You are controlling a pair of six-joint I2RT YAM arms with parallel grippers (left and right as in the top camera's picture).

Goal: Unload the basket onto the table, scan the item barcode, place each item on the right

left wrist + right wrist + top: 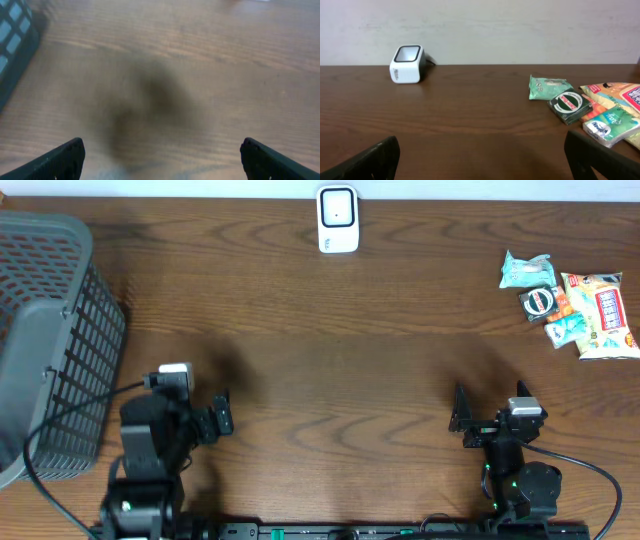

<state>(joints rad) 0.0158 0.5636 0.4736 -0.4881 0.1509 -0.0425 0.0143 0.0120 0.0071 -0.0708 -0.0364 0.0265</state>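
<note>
So the right arm is parked low and the left one is raised at the bottom of the overhead frame, and neither has anything in it. The left gripper (222, 418) sits bottom left with its fingers spread wide, pointing down at bare wood; its own wrist view shows just blurry tabletop between the two finger tips. The right gripper (460, 420) sits bottom right, also spread wide and holding nothing.

The stuff to scan is a little heap of snack packets (570, 305) at the upper right of the overhead view, close to the right edge of the table (330, 350). From the right wrist camera they show at the right of the frame: a green pouch (547, 86), a dark pack with a round label (568, 105) lying partly on its neighbours, and more packets overlapping behind. Looks to me like they're piled there as the "to do" stack, within the right arm's side.

The white scanner (338, 219) stands at top centre, against the far edge, its window (408, 53) facing up and toward the arms, presumably so either arm can present a barcode above it.

The grey basket (45, 340) fills the far left, likely the drop-off for scanned items.

Room-wise, the whole middle of the table is open wood, so there's a free lane from pile to scanner. The tight spots are the overlapping packets and the table edge just beside them.
</note>
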